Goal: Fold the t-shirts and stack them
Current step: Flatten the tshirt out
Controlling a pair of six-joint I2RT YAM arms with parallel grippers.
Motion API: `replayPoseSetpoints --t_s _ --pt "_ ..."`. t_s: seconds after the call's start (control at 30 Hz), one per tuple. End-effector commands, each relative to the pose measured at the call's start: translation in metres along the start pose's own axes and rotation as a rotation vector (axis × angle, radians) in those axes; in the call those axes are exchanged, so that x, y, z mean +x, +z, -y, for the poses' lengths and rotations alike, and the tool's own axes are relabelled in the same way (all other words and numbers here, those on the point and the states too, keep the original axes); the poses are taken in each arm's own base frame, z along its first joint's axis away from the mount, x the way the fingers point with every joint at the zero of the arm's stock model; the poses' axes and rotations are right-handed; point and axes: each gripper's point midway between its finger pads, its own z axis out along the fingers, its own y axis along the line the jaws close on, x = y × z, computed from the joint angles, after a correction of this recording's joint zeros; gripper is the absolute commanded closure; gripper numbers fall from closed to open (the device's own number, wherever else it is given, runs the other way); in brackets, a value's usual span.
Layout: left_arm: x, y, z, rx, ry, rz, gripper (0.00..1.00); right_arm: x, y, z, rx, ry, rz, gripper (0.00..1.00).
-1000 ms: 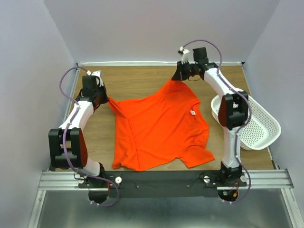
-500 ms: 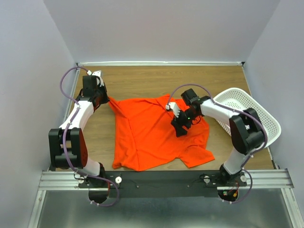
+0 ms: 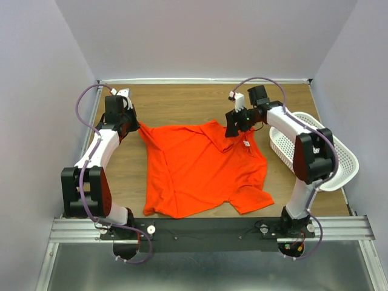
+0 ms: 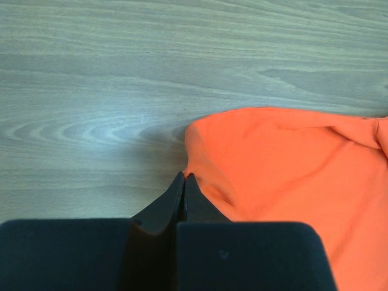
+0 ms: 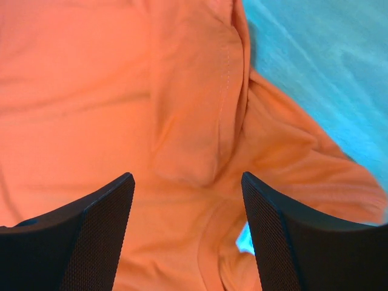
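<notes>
While the left claw [image 4: 183, 176] clamps the t-shirt [image 3: 200, 170] edge above the tabletop [image 3: 176, 103], the right claw [image 5: 187, 179] hangs released, cloth directly below. Spreading step; next likely needs a regrasp there.

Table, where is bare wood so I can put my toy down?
Bare table lies beyond the t-shirt, between the left gripper and right gripper. Another strip runs between the t-shirt and left arm. The right side is crowded by the basket.

Matt orange cloth t-shirt [image 3: 194, 167], smooth wood-grain table [image 3: 182, 103], perforated white plastic basket [image 3: 341, 165]
</notes>
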Motion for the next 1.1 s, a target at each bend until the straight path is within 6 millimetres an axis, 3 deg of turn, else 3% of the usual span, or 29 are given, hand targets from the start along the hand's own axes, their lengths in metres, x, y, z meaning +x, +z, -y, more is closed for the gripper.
replayPoseSetpoints --t_s 0.0,0.23,0.4,0.6,0.7,0.73,0.83,0.93,1.07 --pt "-0.002 -0.005 0.005 0.018 0.016 0.017 1.00 0.013 0.030 0.004 0.004 0.199 -0.051 0.22" --pt "-0.004 -0.006 0.006 0.022 0.016 0.023 1.00 0.030 0.040 0.012 0.037 0.244 -0.097 0.25" --pt "-0.005 -0.007 0.006 0.024 0.016 0.025 1.00 0.047 0.048 0.007 -0.001 0.263 -0.136 0.26" --pt "-0.004 -0.006 0.006 0.025 0.017 0.022 1.00 0.055 0.059 0.002 -0.052 0.296 -0.161 0.35" --pt "-0.004 -0.006 0.006 0.023 0.018 0.024 1.00 0.047 0.056 0.001 -0.057 0.285 -0.143 0.46" --pt "-0.004 -0.006 0.007 0.025 0.018 0.023 1.00 0.044 0.055 0.001 -0.055 0.279 -0.135 0.61" --pt "-0.004 -0.006 0.007 0.024 0.017 0.022 1.00 0.030 0.044 -0.003 -0.053 0.221 -0.096 0.80" --pt "-0.004 -0.006 0.007 0.024 0.017 0.022 1.00 0.019 0.036 -0.009 -0.034 0.146 -0.071 0.82" --pt "-0.004 -0.006 0.007 0.024 0.021 0.022 1.00 0.004 0.030 -0.034 -0.034 0.012 -0.051 0.82"
